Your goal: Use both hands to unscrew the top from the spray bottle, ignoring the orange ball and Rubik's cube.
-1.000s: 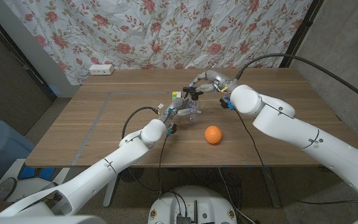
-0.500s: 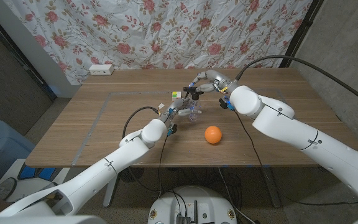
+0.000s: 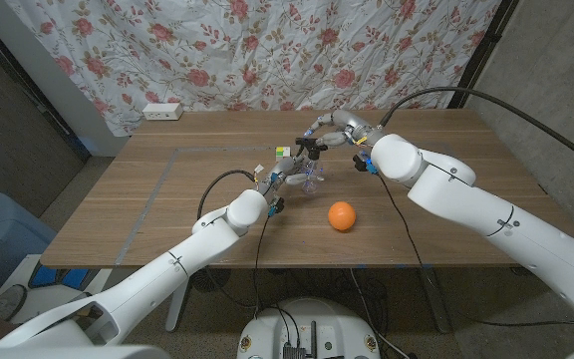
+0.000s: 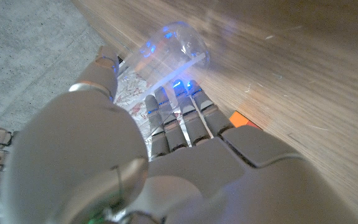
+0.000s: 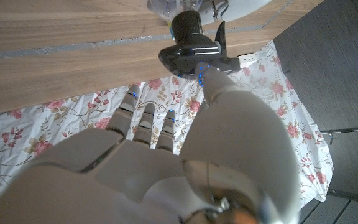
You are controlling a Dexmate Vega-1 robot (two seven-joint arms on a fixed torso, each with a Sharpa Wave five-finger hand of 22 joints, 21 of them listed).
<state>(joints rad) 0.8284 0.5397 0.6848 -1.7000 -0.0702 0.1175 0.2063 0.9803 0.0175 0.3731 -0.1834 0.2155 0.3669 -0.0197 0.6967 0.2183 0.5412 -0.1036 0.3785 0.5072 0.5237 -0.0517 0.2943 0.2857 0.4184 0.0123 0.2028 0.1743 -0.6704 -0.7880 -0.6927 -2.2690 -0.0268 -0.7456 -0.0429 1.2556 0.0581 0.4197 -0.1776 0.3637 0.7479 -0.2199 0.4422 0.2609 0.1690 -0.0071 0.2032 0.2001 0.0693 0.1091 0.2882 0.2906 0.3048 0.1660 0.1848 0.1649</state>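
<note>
Nearest the lower edge of the head view we see the robot's white base, and beyond it the wooden table (image 3: 147, 214); the orange ball (image 3: 341, 215) lies on it right of centre, apart from both hands. Just up and left of the ball, the left hand (image 3: 285, 182) wraps its fingers (image 4: 178, 118) around the clear body of the spray bottle (image 3: 309, 178); in the left wrist view the transparent bottle (image 4: 169, 53) sits at those fingertips. Slightly farther up the frame, the right hand (image 3: 329, 133) reaches in from the right; its thumb touches the bottle's black top (image 5: 194, 46) in the right wrist view, the other fingers (image 5: 143, 124) extended apart from it; we cannot tell whether this counts as a grip. The Rubik's cube (image 3: 282, 154) sits just left of the top, beside the left hand. Farther back, a white power strip (image 3: 162, 111) lies at the table's upper left edge; the floral curtain (image 3: 267, 50) hangs behind.
</note>
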